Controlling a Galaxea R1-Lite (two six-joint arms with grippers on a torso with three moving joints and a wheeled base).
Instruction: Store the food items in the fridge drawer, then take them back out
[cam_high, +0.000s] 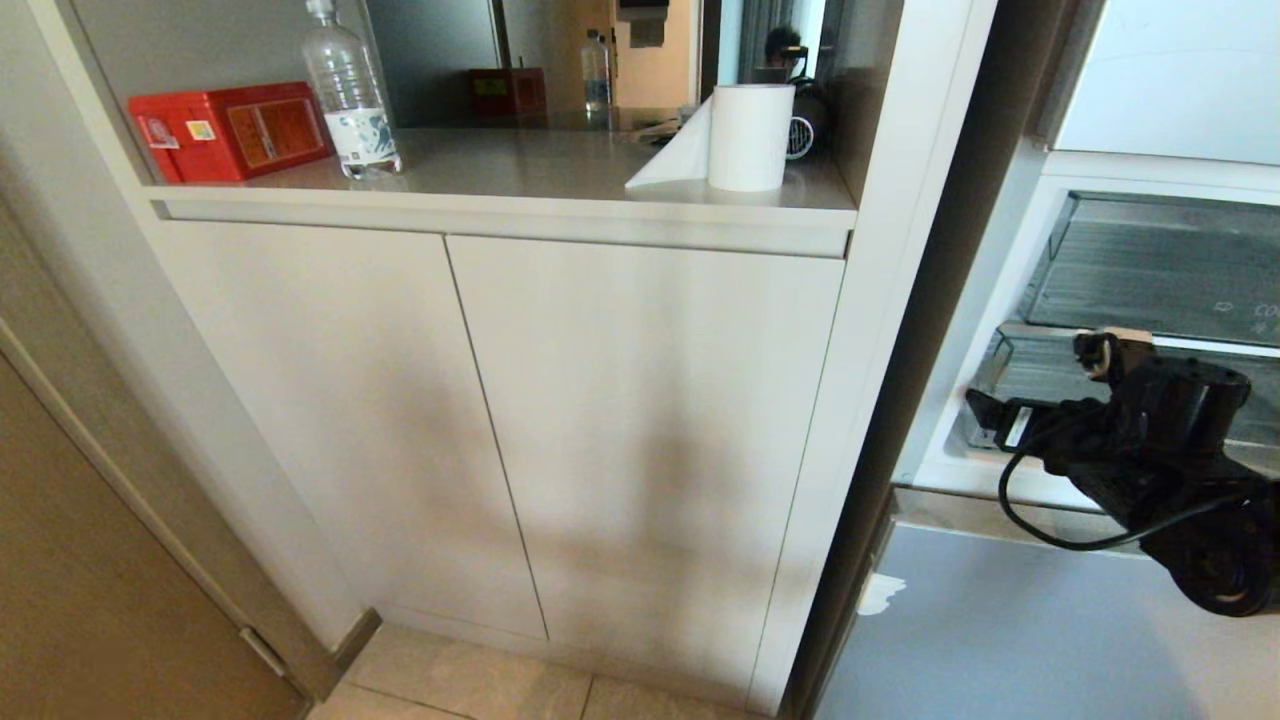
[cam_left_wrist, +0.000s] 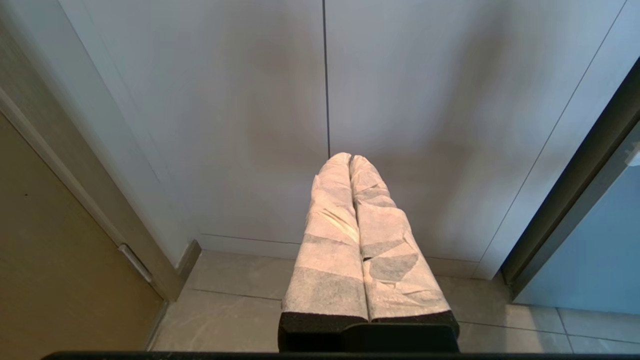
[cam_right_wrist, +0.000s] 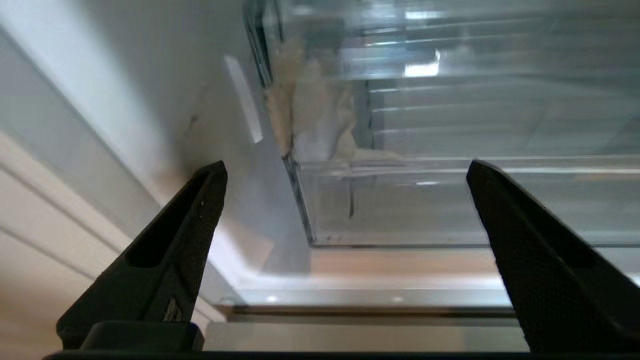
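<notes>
The right gripper (cam_right_wrist: 345, 170) hangs in front of the open fridge, jaws spread wide and empty, facing the clear shallow fridge drawer (cam_right_wrist: 400, 210) just ahead. Pale food items show inside, at its left end. Best approach: stay level, centre on the lip. The left gripper (cam_left_wrist: 350, 160), wrapped fingers pressed together, idles by the cabinet doors (cam_high: 500, 420)

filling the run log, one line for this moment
right pincer: open, at fridge drawer | left pincer: shut, parked | food: pale items in drawer, left end
</notes>
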